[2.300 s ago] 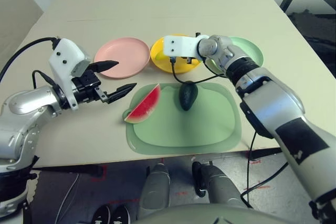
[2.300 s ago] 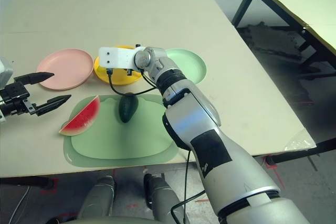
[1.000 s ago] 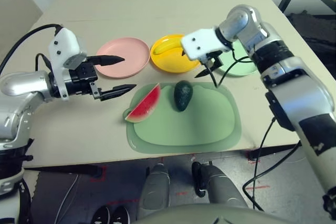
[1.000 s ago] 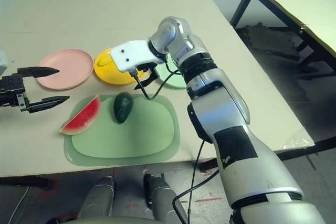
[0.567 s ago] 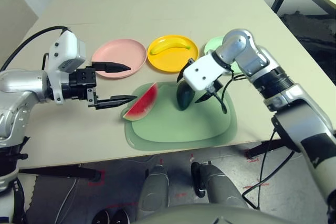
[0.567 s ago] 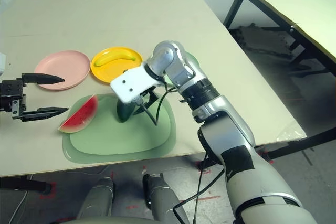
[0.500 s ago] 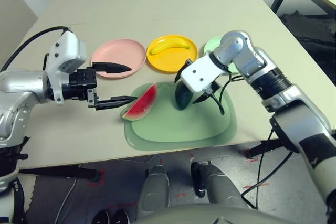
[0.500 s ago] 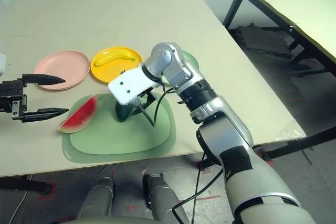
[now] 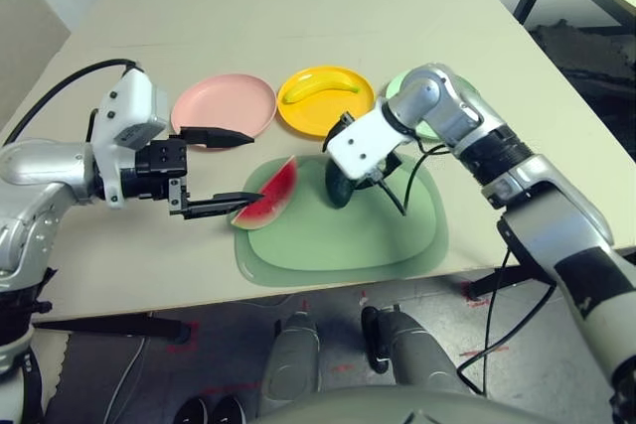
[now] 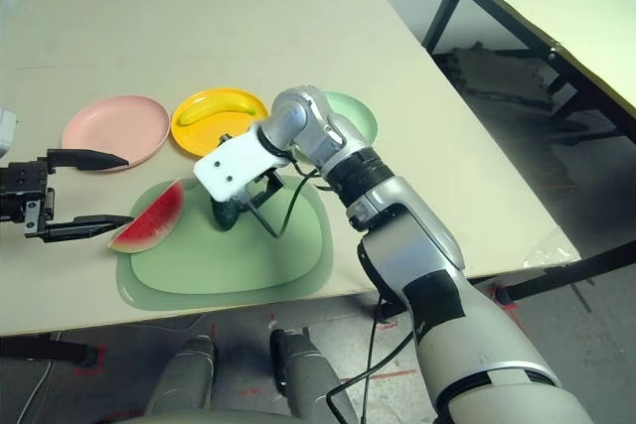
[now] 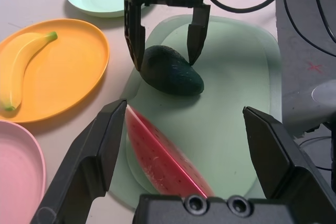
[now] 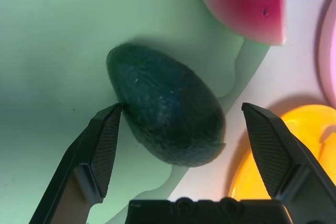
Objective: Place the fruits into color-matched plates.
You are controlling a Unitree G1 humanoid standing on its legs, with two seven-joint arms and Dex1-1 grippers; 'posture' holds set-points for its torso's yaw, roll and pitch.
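Observation:
The red watermelon wedge lies on the left edge of the pale green mat. My left gripper is open, held well above the wedge. The dark green avocado rests on the mat beside it. My right gripper is open and straddles the avocado from above, one fingertip against its side. The banana lies in the yellow plate. The pink plate is bare. My right arm hides most of the mint green plate.
The three plates stand in a row behind the mat, pink at the left, yellow in the middle, mint green at the right. A black cable hangs from my right wrist over the mat. A second table stands off to the right.
My right gripper has come across from over the plates and settled around the avocado. My left gripper has moved in toward the watermelon wedge. The camera has tilted slightly.

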